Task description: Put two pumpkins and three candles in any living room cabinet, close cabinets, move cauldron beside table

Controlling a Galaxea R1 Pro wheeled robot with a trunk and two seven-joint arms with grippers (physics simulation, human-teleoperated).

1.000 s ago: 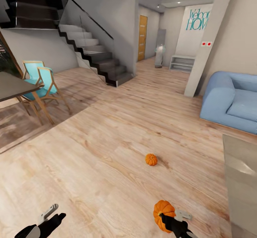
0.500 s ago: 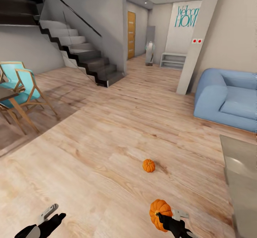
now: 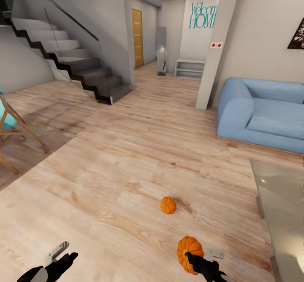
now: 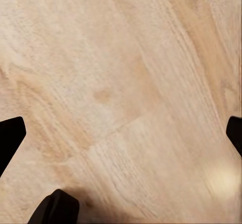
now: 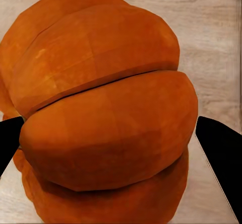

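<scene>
The whole room slides leftward in the head view from one second ago to now: the staircase (image 3: 80, 69) and the teal chair (image 3: 8, 123) drift toward the frame's edge, while the blue sofa (image 3: 261, 113) and the glossy grey surface (image 3: 285, 206) come further in. That reads as the robot turning right, not as the furniture moving. The surface now lies just right of the loose pumpkin (image 3: 168, 205), which sits on the wooden floor (image 3: 105, 164) about midway between the staircase and the surface. Nearer the robot than that pumpkin, the carried pumpkin (image 3: 190, 249) keeps its place in the frame, pinched in the right hand (image 3: 199, 260); in the right wrist view its ribbed flesh (image 5: 106, 118) sits between the two dark fingertips. The left hand (image 3: 63, 254) hangs spread and empty over bare boards, well left of the loose pumpkin. The turn suggests the robot is hunting for the cabinet with one pumpkin secured; the second pumpkin is left to fetch.
</scene>
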